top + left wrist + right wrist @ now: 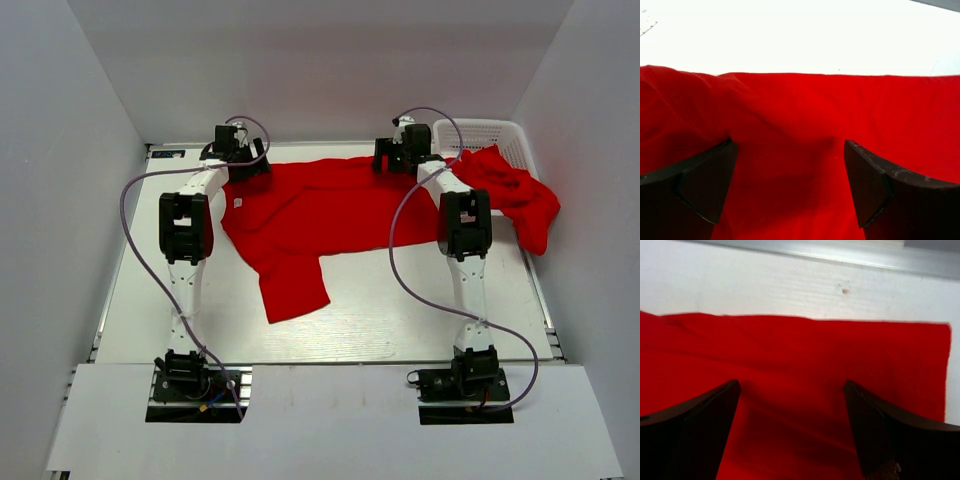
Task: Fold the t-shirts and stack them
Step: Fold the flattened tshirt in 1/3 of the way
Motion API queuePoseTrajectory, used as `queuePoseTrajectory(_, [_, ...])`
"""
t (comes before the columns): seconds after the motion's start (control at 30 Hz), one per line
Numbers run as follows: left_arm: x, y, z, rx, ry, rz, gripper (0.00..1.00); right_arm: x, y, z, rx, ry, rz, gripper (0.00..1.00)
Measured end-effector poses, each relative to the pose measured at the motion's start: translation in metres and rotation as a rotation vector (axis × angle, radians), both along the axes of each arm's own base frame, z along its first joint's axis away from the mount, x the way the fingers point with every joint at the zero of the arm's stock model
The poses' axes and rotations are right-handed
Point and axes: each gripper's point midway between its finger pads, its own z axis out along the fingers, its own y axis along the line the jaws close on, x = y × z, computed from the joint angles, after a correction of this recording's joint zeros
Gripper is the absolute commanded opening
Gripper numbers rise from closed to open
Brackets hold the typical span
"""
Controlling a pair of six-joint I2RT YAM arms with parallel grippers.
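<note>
A red t-shirt (320, 215) lies spread on the table, one sleeve pointing toward the near side. My left gripper (243, 158) is open above its far left edge; the left wrist view shows the red cloth (790, 115) filling the space between the spread fingers (707, 180). My right gripper (395, 158) is open above the shirt's far right edge; the right wrist view shows the cloth (795, 355) between the fingers and its corner off to the right. Another red t-shirt (515, 195) hangs crumpled out of the basket at the far right.
A white plastic lattice basket (480, 135) stands at the far right corner. White walls close in the table on three sides. A metal rail (840, 257) runs along the table's far edge. The arm bases sit at the near edge.
</note>
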Motion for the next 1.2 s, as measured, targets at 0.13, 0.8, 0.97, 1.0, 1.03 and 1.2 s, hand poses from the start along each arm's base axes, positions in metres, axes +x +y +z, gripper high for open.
queuePoseTrajectory(0.13, [0.001, 0.009, -0.002, 0.025, 0.006, 0.049, 0.98, 0.006, -0.003, -0.007, 0.025, 0.001, -0.037, 0.9])
queuePoseTrajectory(0.8, [0.057, 0.049, 0.002, -0.028, -0.149, 0.034, 0.99, 0.031, 0.007, -0.002, 0.16, -0.059, -0.064, 0.9])
queuePoseTrajectory(0.97, [0.06, 0.049, 0.003, -0.013, -0.167, 0.012, 0.99, 0.032, 0.011, 0.001, 0.176, -0.07, -0.043, 0.9])
queuePoseTrajectory(1.0, [0.06, 0.049, 0.004, -0.011, -0.167, 0.01, 0.99, 0.032, 0.011, 0.002, 0.176, -0.071, -0.04, 0.9])
queuePoseTrajectory(1.03, [0.059, 0.049, 0.005, -0.009, -0.168, 0.008, 0.99, 0.031, 0.012, 0.003, 0.175, -0.072, -0.037, 0.9])
queuePoseTrajectory(1.2, [0.047, 0.053, 0.023, 0.013, -0.136, 0.007, 0.99, 0.017, 0.012, 0.025, 0.151, -0.067, -0.038, 0.9])
